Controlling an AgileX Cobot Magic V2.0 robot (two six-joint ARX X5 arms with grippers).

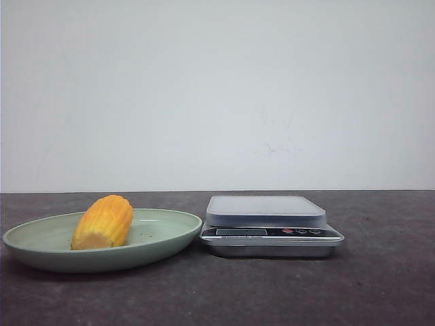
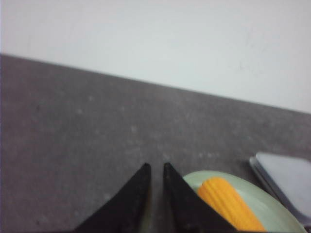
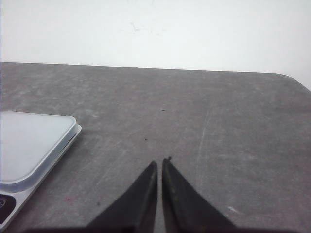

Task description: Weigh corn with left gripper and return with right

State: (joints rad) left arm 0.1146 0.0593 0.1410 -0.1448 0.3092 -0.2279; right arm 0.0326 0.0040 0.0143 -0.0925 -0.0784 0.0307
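Note:
The corn (image 1: 103,222), a short yellow-orange cob piece, lies on the green plate (image 1: 163,241) at the left of the table. A silver kitchen scale (image 1: 268,224) with a pale platform stands right of the plate, with nothing on it. My left gripper (image 2: 156,166) is shut and empty above the table beside the plate (image 2: 272,208); the corn (image 2: 228,204) lies just to one side of its fingers. My right gripper (image 3: 160,162) is shut and empty over bare table, with the scale (image 3: 34,141) off to its side. Neither gripper shows in the front view.
The dark grey tabletop (image 1: 380,285) runs back to a white wall (image 1: 217,88). The table's rounded far corner (image 3: 291,80) shows in the right wrist view.

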